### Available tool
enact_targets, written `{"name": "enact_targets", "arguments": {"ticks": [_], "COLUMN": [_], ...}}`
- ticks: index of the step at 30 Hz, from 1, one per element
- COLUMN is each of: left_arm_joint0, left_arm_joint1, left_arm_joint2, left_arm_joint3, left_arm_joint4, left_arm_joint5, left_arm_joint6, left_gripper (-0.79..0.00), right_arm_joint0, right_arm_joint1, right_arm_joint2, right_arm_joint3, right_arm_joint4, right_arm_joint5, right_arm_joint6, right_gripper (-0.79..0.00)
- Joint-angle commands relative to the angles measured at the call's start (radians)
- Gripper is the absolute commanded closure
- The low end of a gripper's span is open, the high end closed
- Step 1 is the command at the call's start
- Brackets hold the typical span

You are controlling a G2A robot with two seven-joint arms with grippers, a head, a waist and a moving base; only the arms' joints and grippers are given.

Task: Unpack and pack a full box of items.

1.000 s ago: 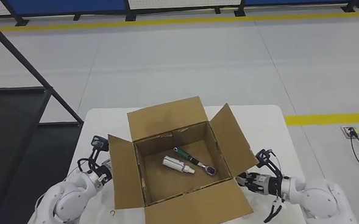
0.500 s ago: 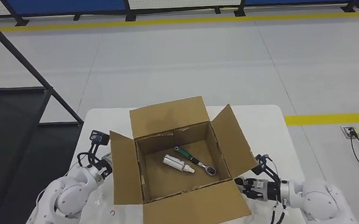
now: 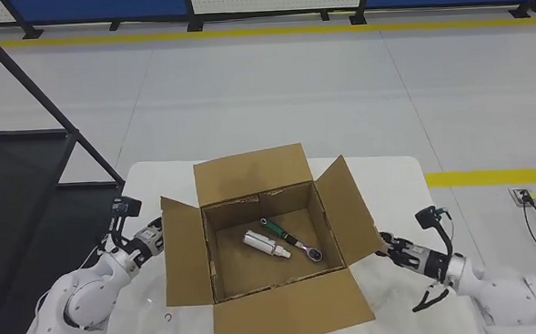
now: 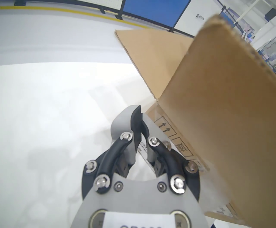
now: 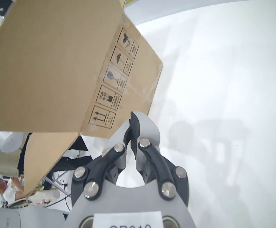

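Both closed and empty, my left tool [image 4: 140, 117] and right tool [image 5: 132, 124] flank the open brown cardboard box [image 3: 250, 175] on the white surface [image 3: 382, 175]. I should come in from above, open wide, then grip the green-handled metal wrench [image 3: 295, 241] inside.

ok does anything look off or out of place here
Nothing spilled or damaged. The cardboard box stands with all four flaps open, holding just a ratchet wrench and a white tube. One tiny loose bit lies on the table by its near left corner, too small to identify.
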Motion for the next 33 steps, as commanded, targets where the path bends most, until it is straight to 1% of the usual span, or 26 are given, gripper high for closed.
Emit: {"name": "enact_targets", "arguments": {"ticks": [1,5,7,8,10,16,19,22,25,29,31,33], "left_arm_joint0": [0.049,0.135,0.193,0.208,0.264,0.377,0.412,0.426,0.420,0.396,0.369,0.369], "left_arm_joint1": [0.007,0.016,0.020,0.022,0.025,0.030,0.030,0.030,0.030,0.028,0.026,0.026], "left_arm_joint2": [-0.048,-0.122,-0.167,-0.178,-0.212,-0.271,-0.283,-0.281,-0.261,-0.222,-0.188,-0.188], "left_arm_joint3": [-0.034,-0.105,-0.159,-0.174,-0.228,-0.347,-0.402,-0.455,-0.496,-0.522,-0.529,-0.529], "left_arm_joint4": [-0.019,-0.050,-0.067,-0.070,-0.077,-0.070,-0.062,-0.039,-0.010,0.019,0.034,0.034], "left_arm_joint5": [-0.008,-0.024,-0.042,-0.048,-0.075,-0.134,-0.144,-0.153,-0.152,-0.135,-0.119,-0.119], "left_arm_joint6": [0.009,0.022,0.029,0.029,0.023,0.026,0.025,0.015,0.002,-0.011,-0.024,-0.024], "left_gripper": [0.000,0.000,0.000,0.000,0.000,0.000,0.000,0.000,0.000,0.000,0.000,0.000], "right_arm_joint0": [0.007,0.031,0.050,0.055,0.068,0.109,0.127,0.144,0.155,0.169,0.171,0.171], "right_arm_joint1": [0.002,0.003,0.004,0.004,0.004,0.008,0.008,0.008,0.007,0.007,0.008,0.008], "right_arm_joint2": [0.002,0.003,0.007,0.004,0.004,-0.036,-0.065,-0.095,-0.128,-0.168,-0.169,-0.169], "right_arm_joint3": [-0.002,0.010,0.032,0.034,0.046,0.049,0.042,0.028,0.007,-0.011,-0.012,-0.012], "right_arm_joint4": [0.037,0.106,0.163,0.176,0.220,0.244,0.240,0.233,0.221,0.187,0.177,0.177], "right_arm_joint5": [0.019,0.061,0.089,0.095,0.104,0.114,0.117,0.115,0.114,0.104,0.107,0.107], "right_arm_joint6": [-0.007,-0.020,-0.035,-0.034,-0.040,0.008,0.013,0.016,0.021,0.034,0.035,0.035], "right_gripper": [0.000,0.000,0.000,0.000,0.000,0.000,0.000,0.000,0.000,0.000,0.000,0.000]}}
